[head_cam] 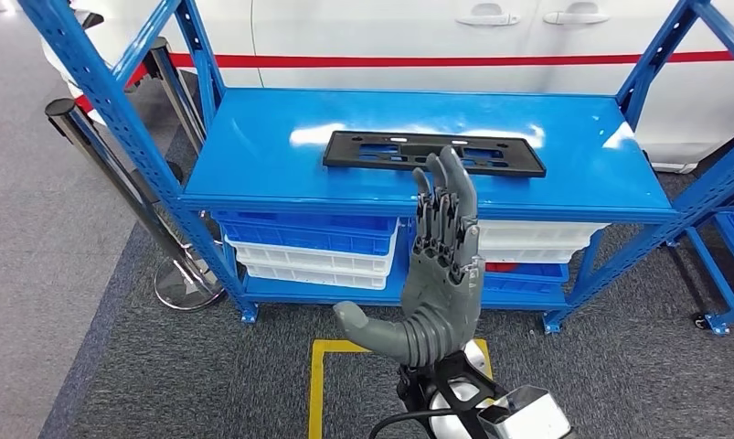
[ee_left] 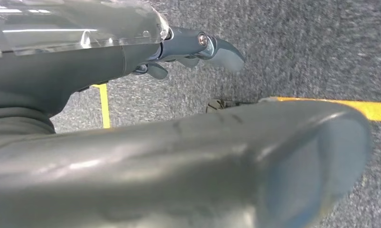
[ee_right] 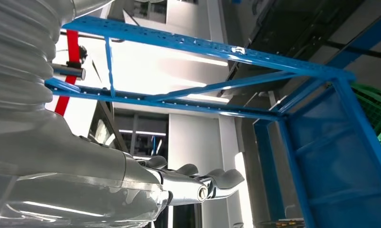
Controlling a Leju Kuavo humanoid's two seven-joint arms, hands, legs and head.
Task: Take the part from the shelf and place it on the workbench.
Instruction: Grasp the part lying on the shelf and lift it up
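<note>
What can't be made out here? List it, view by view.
Head view: the right robot hand covers the near edge of the black part; contact unclear.
Head view: it also hides the middle of the bins.
Left wrist view: the blurred thumb blocks the lower part of the view; finger spread unclear.

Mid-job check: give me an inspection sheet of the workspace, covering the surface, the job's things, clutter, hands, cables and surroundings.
Surface: blue shelf, its glossy top bare around the part.
Job's things: flat black part lies on the top shelf, not yet touched.
Clutter: blue and white bins stacked on the level below.
Hands: right hand raised in front of the shelf, fingers extended, holding nothing; left hand hangs over the carpet, holding nothing, fingers look slightly curled.
Cables: black cable by the right wrist.
Surroundings: grey carpet with yellow floor marking; white car behind; chrome posts beside the shelf.
</note>
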